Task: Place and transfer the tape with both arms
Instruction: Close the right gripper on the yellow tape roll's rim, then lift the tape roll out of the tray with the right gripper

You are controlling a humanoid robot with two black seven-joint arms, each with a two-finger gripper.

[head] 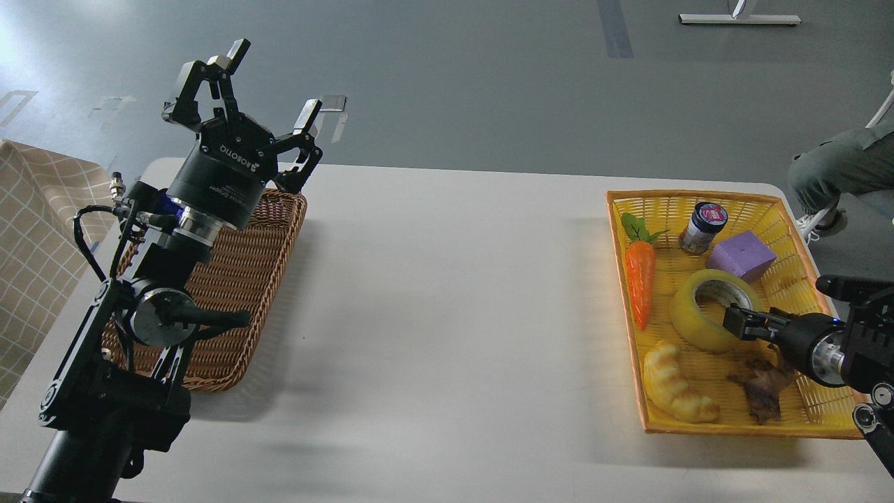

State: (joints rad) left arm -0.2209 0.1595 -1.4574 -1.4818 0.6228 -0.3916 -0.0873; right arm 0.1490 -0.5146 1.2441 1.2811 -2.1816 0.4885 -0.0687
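The tape (691, 314), a yellow translucent roll with a grey-white core, lies in the yellow basket (698, 201) at the right. My right gripper (735, 323) reaches in from the right and sits at the roll's near right rim, over the core hole. Its fingers look dark and close together, and I cannot tell whether they grip the rim. My left gripper (276, 80) is wide open and empty, raised above the far end of the brown wicker basket (237, 307) at the left.
The yellow basket also holds a toy carrot (640, 279), a small jar (702, 228), a purple block (742, 255), a bread-shaped toy (674, 383) and a brown lump (763, 385). A seated person's leg (838, 175) is beyond the table's right corner. A checked cloth (35, 230) hangs at the left.
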